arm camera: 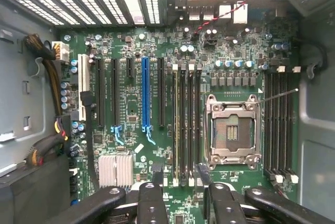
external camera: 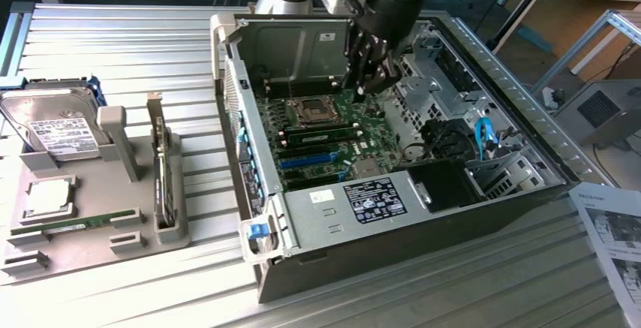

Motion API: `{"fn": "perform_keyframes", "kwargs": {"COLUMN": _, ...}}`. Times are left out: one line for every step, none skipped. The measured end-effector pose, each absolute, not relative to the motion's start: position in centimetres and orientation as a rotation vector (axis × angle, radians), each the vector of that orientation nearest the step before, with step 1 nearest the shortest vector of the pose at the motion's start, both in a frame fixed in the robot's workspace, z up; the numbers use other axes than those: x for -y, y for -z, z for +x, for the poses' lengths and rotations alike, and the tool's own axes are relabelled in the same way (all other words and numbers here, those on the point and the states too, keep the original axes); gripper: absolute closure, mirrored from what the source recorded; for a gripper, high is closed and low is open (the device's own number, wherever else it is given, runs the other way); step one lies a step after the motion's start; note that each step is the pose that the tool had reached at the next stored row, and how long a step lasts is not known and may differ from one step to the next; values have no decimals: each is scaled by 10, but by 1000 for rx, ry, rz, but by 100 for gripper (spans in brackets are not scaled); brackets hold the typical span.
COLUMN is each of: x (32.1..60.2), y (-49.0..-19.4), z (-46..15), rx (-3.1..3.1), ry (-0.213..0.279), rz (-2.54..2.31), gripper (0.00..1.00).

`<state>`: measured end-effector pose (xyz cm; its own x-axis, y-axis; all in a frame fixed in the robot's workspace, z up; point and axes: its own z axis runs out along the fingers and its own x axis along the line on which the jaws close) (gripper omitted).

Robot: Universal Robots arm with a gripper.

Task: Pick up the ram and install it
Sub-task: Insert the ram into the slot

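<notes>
Down by the table's (external camera: 150, 58) near corner, on the exterior view's left, the ram (external camera: 75, 224) stands on its long edge along the near edge of a grey holder (external camera: 90, 249); its chips are too small to make out. A card with a metal bracket (external camera: 158, 155) stands upright in the same holder. The ram is well apart from the gripper (external camera: 368, 86), which hangs inside the open computer case (external camera: 331, 219) over the motherboard (external camera: 331, 136), toward the table's far edge. A green strip among the slots there may be a seated stick, but I cannot tell. In the wrist view the gripper (arm camera: 179, 170) is partly open and holds nothing, its black fingers (arm camera: 152, 203) above the memory slots (arm camera: 186, 124) beside the processor socket (arm camera: 230, 130). The arm reaches steeply down, its upper part cut off.
</notes>
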<state>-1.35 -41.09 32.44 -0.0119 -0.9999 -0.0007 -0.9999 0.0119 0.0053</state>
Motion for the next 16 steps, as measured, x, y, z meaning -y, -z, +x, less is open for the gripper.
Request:
{"fn": "perform_keyframes", "kwargs": {"x": 411, "y": -326, "z": -14, "rx": 2232, "ry": 7, "rz": 2206, "gripper": 62}}
{"fn": "perform_keyframes", "kwargs": {"x": 411, "y": -328, "z": -14, "rx": 2232, "ry": 7, "rz": 2206, "gripper": 62}}
{"fn": "perform_keyframes", "kwargs": {"x": 411, "y": -329, "z": -14, "rx": 2232, "ry": 7, "rz": 2206, "gripper": 62}}
{"fn": "perform_keyframes", "kwargs": {"x": 411, "y": -330, "z": -14, "rx": 2232, "ry": 7, "rz": 2206, "gripper": 62}}
{"fn": "perform_keyframes", "kwargs": {"x": 411, "y": -332, "z": -14, "rx": 2232, "ry": 7, "rz": 2206, "gripper": 62}}
{"fn": "perform_keyframes", "kwargs": {"x": 411, "y": -333, "z": -14, "rx": 2232, "ry": 7, "rz": 2206, "gripper": 62}}
{"fn": "perform_keyframes", "kwargs": {"x": 411, "y": -335, "z": -14, "rx": 2232, "ry": 7, "rz": 2206, "gripper": 62}}
{"fn": "perform_keyframes", "kwargs": {"x": 411, "y": -338, "z": -14, "rx": 2232, "ry": 7, "rz": 2206, "gripper": 62}}
{"fn": "perform_keyframes", "kwargs": {"x": 411, "y": -341, "z": -14, "rx": 2232, "ry": 7, "rz": 2206, "gripper": 62}}
{"fn": "perform_keyframes", "kwargs": {"x": 411, "y": -343, "z": -14, "rx": 2232, "ry": 7, "rz": 2206, "gripper": 62}}
{"fn": "perform_keyframes", "kwargs": {"x": 411, "y": -345, "z": -14, "rx": 2232, "ry": 7, "rz": 2206, "gripper": 62}}
{"fn": "perform_keyframes", "kwargs": {"x": 411, "y": -348, "z": -14, "rx": 2232, "ry": 7, "rz": 2206, "gripper": 62}}
{"fn": "perform_keyframes", "kwargs": {"x": 411, "y": -350, "z": -14, "rx": 2232, "ry": 7, "rz": 2206, "gripper": 62}}
{"fn": "perform_keyframes", "kwargs": {"x": 411, "y": -353, "z": -14, "rx": 2232, "ry": 7, "rz": 2206, "gripper": 62}}
{"fn": "perform_keyframes", "kwargs": {"x": 411, "y": -355, "z": -14, "rx": 2232, "ry": 7, "rz": 2206, "gripper": 62}}
{"fn": "perform_keyframes", "kwargs": {"x": 411, "y": -357, "z": -14, "rx": 2232, "ry": 7, "rz": 2206, "gripper": 62}}
